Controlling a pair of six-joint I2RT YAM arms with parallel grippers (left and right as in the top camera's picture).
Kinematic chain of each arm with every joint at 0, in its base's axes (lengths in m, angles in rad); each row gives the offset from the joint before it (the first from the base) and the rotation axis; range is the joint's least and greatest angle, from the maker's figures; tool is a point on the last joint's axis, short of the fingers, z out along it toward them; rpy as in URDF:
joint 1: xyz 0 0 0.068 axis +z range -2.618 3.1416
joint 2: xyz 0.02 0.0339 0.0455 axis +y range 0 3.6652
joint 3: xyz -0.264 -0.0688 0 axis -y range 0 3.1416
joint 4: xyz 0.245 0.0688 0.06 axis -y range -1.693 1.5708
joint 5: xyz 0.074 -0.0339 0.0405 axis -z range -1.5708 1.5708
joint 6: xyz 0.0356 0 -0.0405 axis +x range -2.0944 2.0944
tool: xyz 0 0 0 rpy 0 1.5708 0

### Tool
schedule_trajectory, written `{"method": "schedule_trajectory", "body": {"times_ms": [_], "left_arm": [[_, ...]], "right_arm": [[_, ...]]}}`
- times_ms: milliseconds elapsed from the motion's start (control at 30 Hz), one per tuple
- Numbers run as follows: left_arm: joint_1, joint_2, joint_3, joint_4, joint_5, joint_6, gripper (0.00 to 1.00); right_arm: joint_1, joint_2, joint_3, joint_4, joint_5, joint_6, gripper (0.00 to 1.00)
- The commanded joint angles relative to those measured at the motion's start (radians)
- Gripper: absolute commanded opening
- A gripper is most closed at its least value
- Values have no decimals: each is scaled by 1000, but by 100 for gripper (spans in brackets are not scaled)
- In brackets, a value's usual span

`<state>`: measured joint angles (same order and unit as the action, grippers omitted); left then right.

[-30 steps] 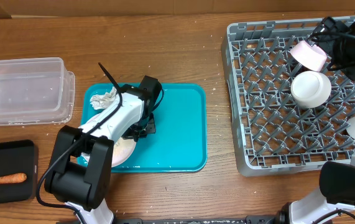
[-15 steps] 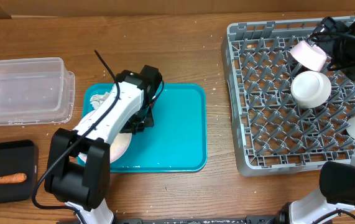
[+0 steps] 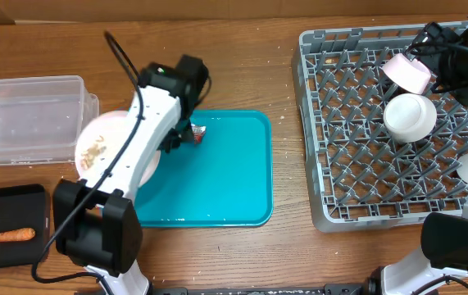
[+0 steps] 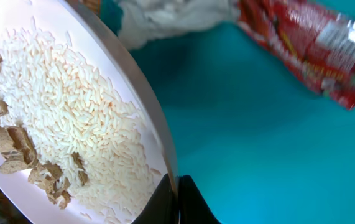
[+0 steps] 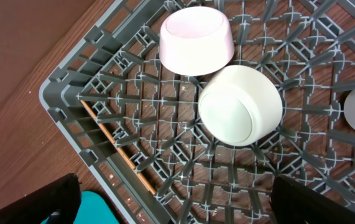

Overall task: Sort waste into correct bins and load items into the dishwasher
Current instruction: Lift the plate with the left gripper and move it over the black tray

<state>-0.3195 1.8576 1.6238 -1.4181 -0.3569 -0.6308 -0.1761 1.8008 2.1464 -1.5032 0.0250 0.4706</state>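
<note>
Plate (image 3: 102, 149) of rice scraps, rim clenched in left pincer (image 4: 174, 194) above the teal tray's (image 3: 225, 180) left edge — hold it level till over the black tray (image 3: 8, 206); right pincer (image 5: 183, 208) released.

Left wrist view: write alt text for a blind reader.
A white plate of rice and brown scraps is pinched at its rim by the left gripper. On the teal tray beyond lie a red wrapper and a paper wad.
</note>
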Motion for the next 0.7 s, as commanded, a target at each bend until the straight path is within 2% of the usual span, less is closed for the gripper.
{"method": "schedule_trajectory", "body": {"times_ms": [0,333,667], "left_arm": [[67,-14,73,-6,-57,-20,4],[303,-14,98,27,-40,-20,4],[630,-14,98,164,137,51,4]], "right_arm": [[-3,-5,2,6,-1,2,100],[-3,-5,2,6,-2,2,100],[-3,-5,2,6,-2,2,100]]}}
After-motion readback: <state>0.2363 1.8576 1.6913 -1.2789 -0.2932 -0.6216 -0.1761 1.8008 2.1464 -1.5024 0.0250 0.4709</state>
